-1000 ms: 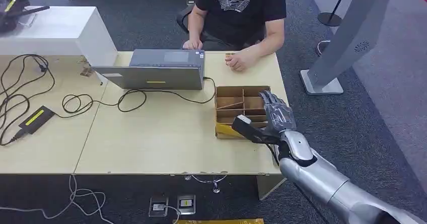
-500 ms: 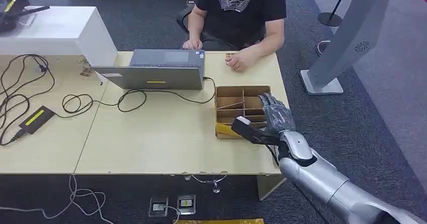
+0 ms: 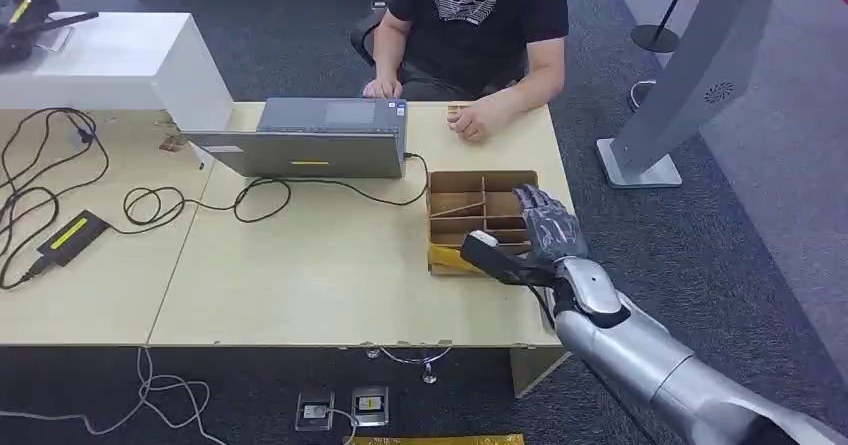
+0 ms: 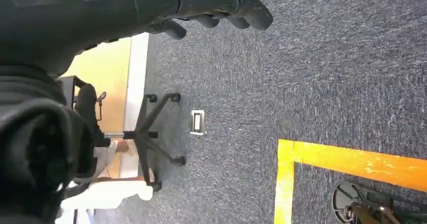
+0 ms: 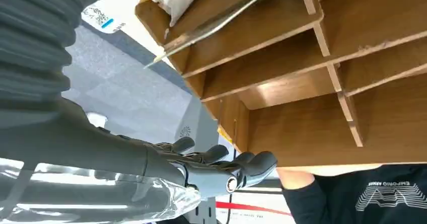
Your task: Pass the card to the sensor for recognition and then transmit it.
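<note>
Floor: dark grey carpet (image 3: pixel 300 25) lay around the worktop, with a yellow line (image 4: pixel 352 161) taped on it in the left wrist view.
White block: a white stand (image 3: pixel 110 60) stood at the far left, behind the worktop.
Worktop: pale wood (image 3: pixel 300 275), two slabs butted together with a seam between them.
Cables: black cables (image 3: pixel 40 165) looped over the left slab, near a black box (image 3: pixel 68 236) with a yellow label.
Laptop: a grey laptop (image 3: pixel 310 140) sat open at the far edge, its back toward the robot.
Person: a person (image 3: pixel 470 15) in a black shirt sat behind the worktop, both hands resting at the far edge.
Under the worktop: two small devices (image 3: pixel 342 407) lay on the carpet near a loose cable.
Box: a brown divided box (image 3: pixel 480 215) stood on the right end of the worktop, just beside the right hand.
Card: I could not pick out a card; a flat strip leaned in one compartment of the box and a yellow packet (image 3: pixel 445 257) lay at its near end.
Right hand: the right hand (image 3: pixel 535 235) hovered over the box's right side, fingers (image 5: pixel 241 166) spread and holding nothing.
Left hand: the left hand (image 4: pixel 211 2) hung over the carpet, fingers loosely curled with nothing in them.
Stand: a grey floor stand (image 3: pixel 680 85) rose at the far right.
</note>
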